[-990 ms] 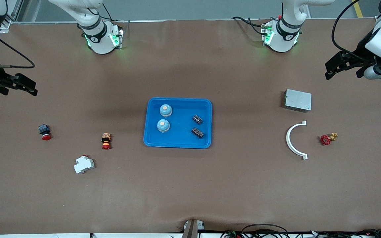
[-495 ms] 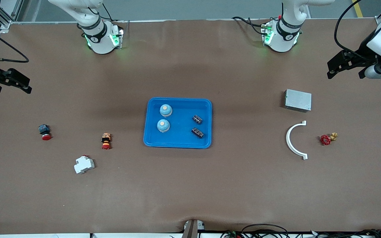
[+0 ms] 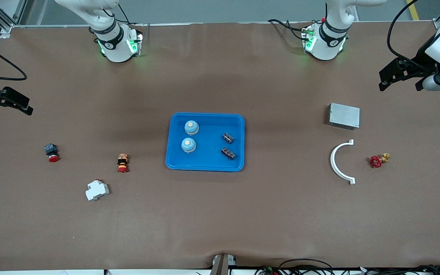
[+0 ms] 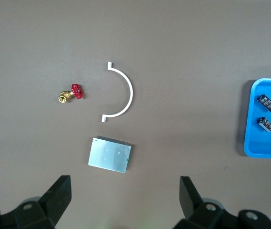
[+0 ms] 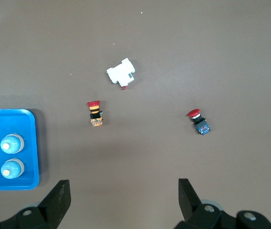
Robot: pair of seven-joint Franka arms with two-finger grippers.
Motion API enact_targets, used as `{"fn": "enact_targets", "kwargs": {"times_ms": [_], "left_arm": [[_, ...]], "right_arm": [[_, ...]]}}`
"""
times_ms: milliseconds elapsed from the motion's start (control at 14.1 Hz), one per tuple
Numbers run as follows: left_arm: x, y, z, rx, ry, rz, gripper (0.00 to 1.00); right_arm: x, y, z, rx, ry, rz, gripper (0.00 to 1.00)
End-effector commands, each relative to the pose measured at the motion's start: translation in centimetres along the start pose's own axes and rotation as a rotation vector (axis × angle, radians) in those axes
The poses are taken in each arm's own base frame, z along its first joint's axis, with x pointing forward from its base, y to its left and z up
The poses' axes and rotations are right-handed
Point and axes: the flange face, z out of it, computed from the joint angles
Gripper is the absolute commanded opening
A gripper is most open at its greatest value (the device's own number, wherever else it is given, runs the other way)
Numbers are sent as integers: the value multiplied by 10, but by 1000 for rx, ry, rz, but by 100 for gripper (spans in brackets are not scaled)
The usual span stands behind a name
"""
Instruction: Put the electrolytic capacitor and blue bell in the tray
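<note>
Both sets of jaws stand spread and hold nothing — the left gripper (image 3: 401, 76) hangs over the bench's left-arm end above the grey metal box (image 3: 344, 115), the right gripper (image 3: 8, 101) over the right-arm end. At the bench's middle, the blue tray (image 3: 204, 164) carries two blue bells (image 3: 191, 128) and two dark capacitors (image 3: 228, 138) — bells toward the right arm's end.

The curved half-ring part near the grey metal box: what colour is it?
White. The curved half-ring part shows best in the left wrist view, plain and unpatterned.
</note>
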Motion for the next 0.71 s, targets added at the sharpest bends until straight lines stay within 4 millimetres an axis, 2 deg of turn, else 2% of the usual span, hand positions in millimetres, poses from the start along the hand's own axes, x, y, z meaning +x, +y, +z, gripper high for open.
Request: {"fn": "enact_targets", "kwargs": {"times_ms": [0, 141, 353, 636], "left_arm": [[-2, -2, -8, -18, -3, 2, 100], [-2, -2, -8, -18, -2, 2, 100], [-1, -3, -21, -23, 27, 1, 100], [-1, -4, -21, -24, 25, 12, 100]], "right_arm": [[0, 4, -6, 18, -4, 1, 100], [4, 5, 1, 19, -16, 6, 100], [4, 3, 0, 19, -13, 3, 100], [4, 3, -4, 19, -8, 4, 100]]}}
